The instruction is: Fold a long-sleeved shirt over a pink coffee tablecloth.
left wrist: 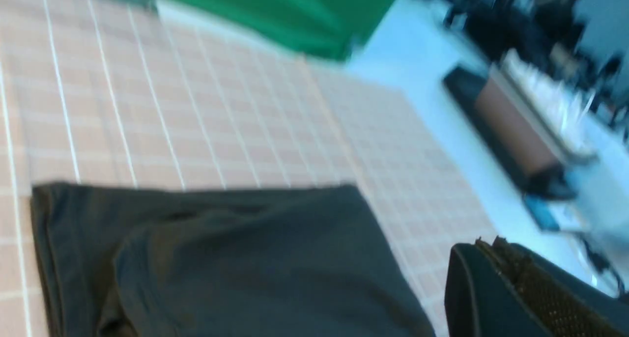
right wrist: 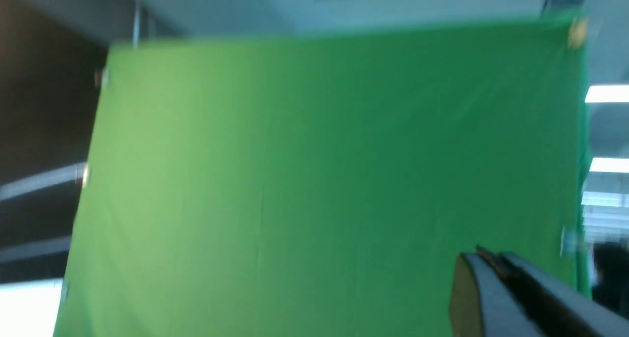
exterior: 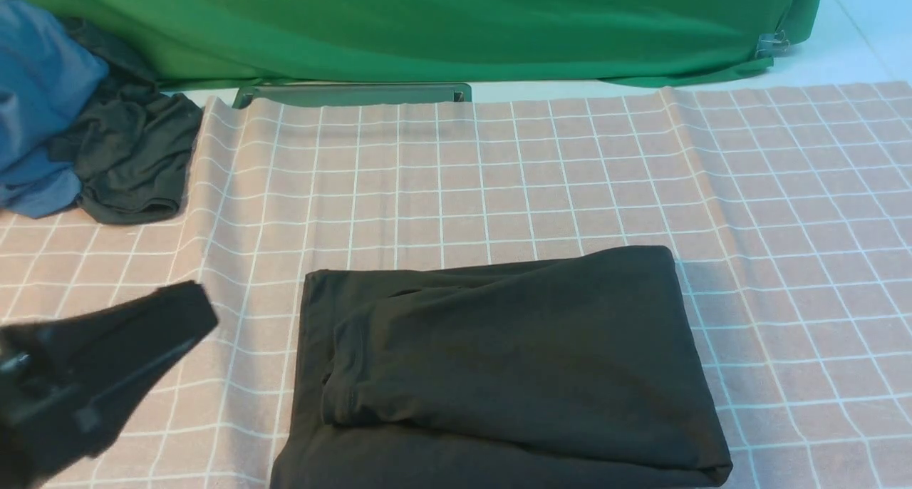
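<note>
Long-sleeved shirt (exterior: 499, 368): folded into compact rectangle, lying near-centre on pink coffee tablecloth (exterior: 784, 204). Left gripper (exterior: 203, 318): jaws together, empty, off shirt's left edge, apart from it. Right gripper (right wrist: 486, 263): jaws together, empty, facing green cloth (right wrist: 319, 180). Blue garment (exterior: 35, 104) and dark garment (exterior: 135, 161) heaped far left

Left gripper (exterior: 203, 311) low at the left, jaws together, empty; right gripper (right wrist: 484, 258) likewise closed, tilted upward.
</note>
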Robot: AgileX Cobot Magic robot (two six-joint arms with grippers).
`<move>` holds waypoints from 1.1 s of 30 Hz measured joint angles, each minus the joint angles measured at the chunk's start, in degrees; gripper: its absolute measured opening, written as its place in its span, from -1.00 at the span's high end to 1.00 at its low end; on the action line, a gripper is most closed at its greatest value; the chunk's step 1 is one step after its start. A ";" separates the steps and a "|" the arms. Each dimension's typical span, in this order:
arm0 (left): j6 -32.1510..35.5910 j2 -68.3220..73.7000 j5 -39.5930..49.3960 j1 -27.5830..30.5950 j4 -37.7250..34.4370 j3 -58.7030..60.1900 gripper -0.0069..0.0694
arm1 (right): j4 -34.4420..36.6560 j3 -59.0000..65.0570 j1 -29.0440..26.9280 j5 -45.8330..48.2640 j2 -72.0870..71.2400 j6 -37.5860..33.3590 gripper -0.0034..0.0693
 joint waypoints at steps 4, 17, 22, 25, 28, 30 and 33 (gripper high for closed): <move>-0.05 -3.46 -5.07 0.00 0.04 4.62 0.79 | 0.00 0.96 0.00 -3.53 -0.65 0.00 0.46; -0.05 -3.45 -6.06 0.00 0.32 5.54 0.78 | 0.00 0.96 0.00 -3.79 -0.65 0.00 0.21; -0.05 -3.45 -6.06 0.00 0.47 5.66 0.78 | 0.00 0.96 0.00 -3.74 -0.65 0.00 0.21; -0.05 -3.45 -6.06 0.00 0.51 5.66 0.78 | 0.00 0.96 0.00 -3.74 -0.65 0.00 0.21; -0.05 -3.45 -6.06 0.00 0.51 5.66 0.78 | 0.00 0.96 0.00 -3.74 -0.65 0.00 0.21; 0.00 -3.45 -6.06 0.00 1.11 5.66 0.78 | 0.00 0.96 0.00 -3.74 -0.65 0.00 0.21; 0.07 -3.45 -6.26 0.00 4.22 5.66 0.78 | 0.00 0.96 0.00 -3.74 -0.65 0.00 0.21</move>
